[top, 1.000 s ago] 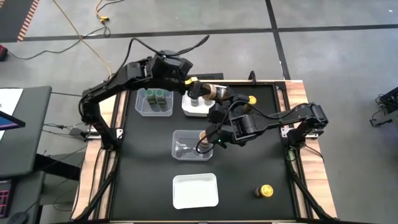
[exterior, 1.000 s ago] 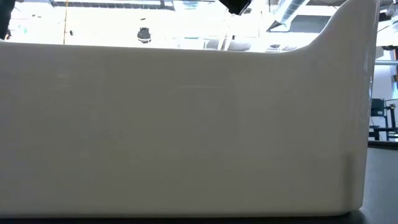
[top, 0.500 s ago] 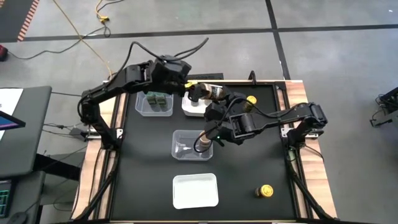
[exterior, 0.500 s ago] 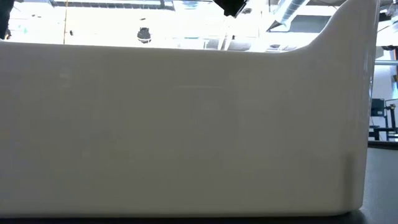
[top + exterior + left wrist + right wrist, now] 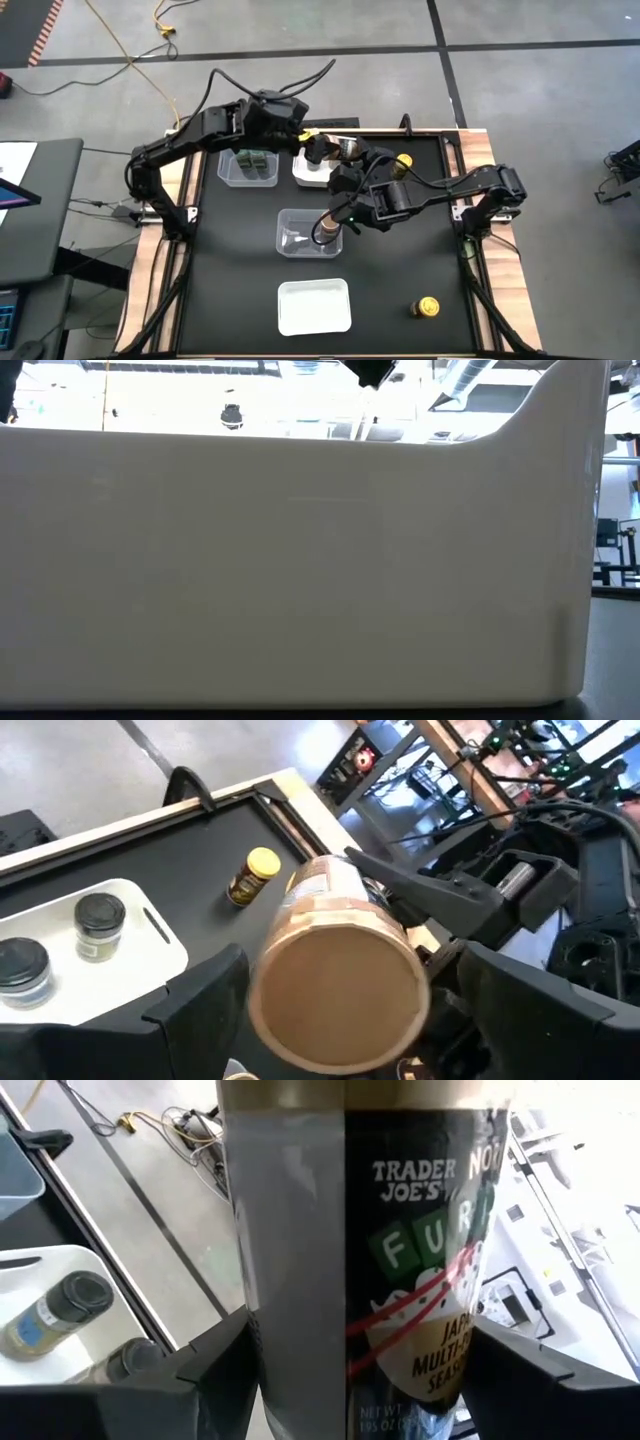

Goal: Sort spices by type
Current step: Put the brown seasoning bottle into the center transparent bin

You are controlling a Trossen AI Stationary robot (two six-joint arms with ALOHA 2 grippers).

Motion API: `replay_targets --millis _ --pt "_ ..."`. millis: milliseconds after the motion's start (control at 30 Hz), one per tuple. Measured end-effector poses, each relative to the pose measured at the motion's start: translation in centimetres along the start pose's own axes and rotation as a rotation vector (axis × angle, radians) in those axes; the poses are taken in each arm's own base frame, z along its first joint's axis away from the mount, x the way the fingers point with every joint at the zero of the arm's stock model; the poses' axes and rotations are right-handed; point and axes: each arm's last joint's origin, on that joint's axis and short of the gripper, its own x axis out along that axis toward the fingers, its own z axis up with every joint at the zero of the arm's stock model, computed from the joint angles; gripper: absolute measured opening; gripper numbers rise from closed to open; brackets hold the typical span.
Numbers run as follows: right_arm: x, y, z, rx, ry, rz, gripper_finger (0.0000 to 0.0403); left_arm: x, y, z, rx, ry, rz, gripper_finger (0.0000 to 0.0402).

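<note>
My left gripper (image 5: pixel 325 148) is shut on a tan-lid jar (image 5: pixel 347 148) above the far part of the table, beside the white tray (image 5: pixel 303 176) that holds two dark-grey-lid jars (image 5: pixel 99 923). My right gripper (image 5: pixel 333 222) is shut on the same jar; a second tan-lid jar (image 5: pixel 327 232) stands at the right end of the clear middle tray (image 5: pixel 298 232). Two green-lid jars (image 5: pixel 249 156) stand in a clear tray at far left. One yellow-lid jar (image 5: pixel 402 160) stands on the mat at far right, another (image 5: pixel 428 307) at near right. My left gripper pinches the tan-lid jar by its body between the two fingers (image 5: pixel 200 995). The jar lies level along the fingers, its tan lid (image 5: pixel 340 990) toward the wrist, lifted clear of the table. My right gripper pinches the same jar's labelled body (image 5: pixel 400 1280) between its two fingers (image 5: pixel 215 1365), which lie across it. It comes from the side and the jar's tan lid (image 5: pixel 327 232) faces the left gripper.
An empty white tray (image 5: pixel 314 306) sits near the table's near edge; its wall (image 5: pixel 300 560) fills the low view. The right arm (image 5: pixel 500 890) crosses close under the left gripper. Bare black mat lies at near left and at right.
My right gripper has barely moved its tan-lid jar. It stays shut on the jar.
</note>
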Motion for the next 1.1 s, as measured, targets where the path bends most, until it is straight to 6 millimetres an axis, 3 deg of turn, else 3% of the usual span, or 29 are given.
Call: replay_targets --millis 467,800,933,1100 --pt "0.0 0.0 0.1 0.013 -0.003 0.005 0.0302 3.0 0.3 -1.2 0.002 0.072 0.049 0.0342" --pt "0.0 0.0 0.1 0.011 -0.003 0.005 0.0302 2.7 0.3 -1.1 0.027 0.064 0.050 0.0341" --pt "0.0 -0.1 0.1 0.010 -0.003 0.006 0.0302 2.7 0.3 -1.0 0.040 0.061 0.050 0.0322" --pt "0.0 0.0 0.1 0.010 -0.003 0.006 0.0302 2.7 0.3 -0.9 0.053 0.055 0.051 0.0271"
